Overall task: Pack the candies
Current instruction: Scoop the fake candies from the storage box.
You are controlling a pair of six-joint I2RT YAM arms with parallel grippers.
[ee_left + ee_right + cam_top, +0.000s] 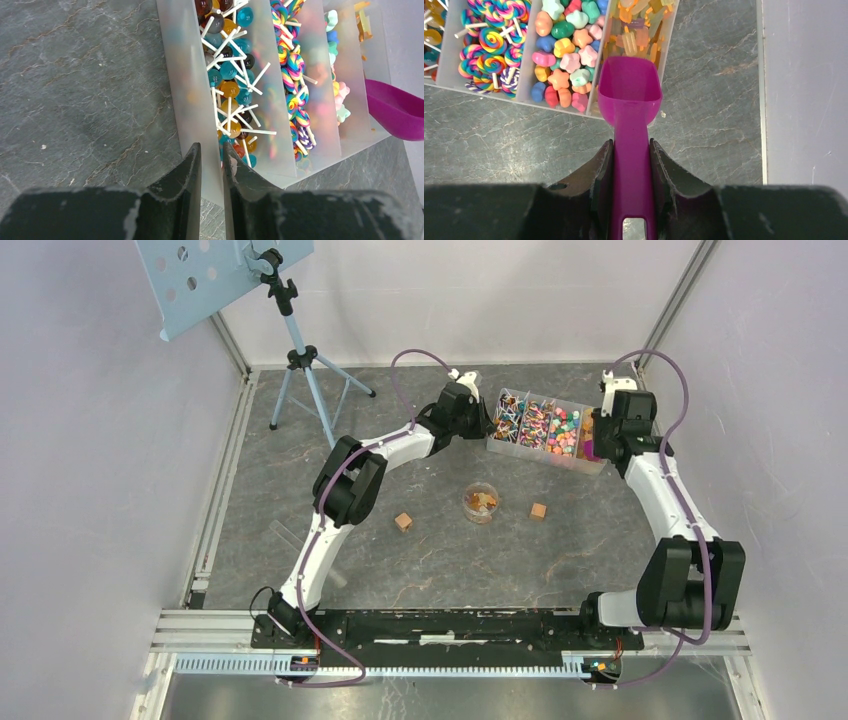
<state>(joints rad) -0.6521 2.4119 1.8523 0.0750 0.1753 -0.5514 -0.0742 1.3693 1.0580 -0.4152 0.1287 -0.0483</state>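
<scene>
At the far right of the table (420, 550), the divided tray (182, 70) is pinched by its end wall in the left gripper (211, 150). The right gripper (630, 143) clamps a magenta scoop (630, 90), empty. The candies (566, 60) fill its compartments: light, hard, likely skittish, best scooped. No writing legible.

The left gripper (211, 150) is clamping the left wall of the organiser box (182, 75), blocking that end. The right gripper (630, 145) and its magenta scoop (630, 90) are filling the space over the rightmost compartment, with the side wall (760, 390) crowding close. The middle compartments are lying open from above. The cup (481, 502) is standing between two wooden cubes (403, 522), leaving gaps on either side.
</scene>
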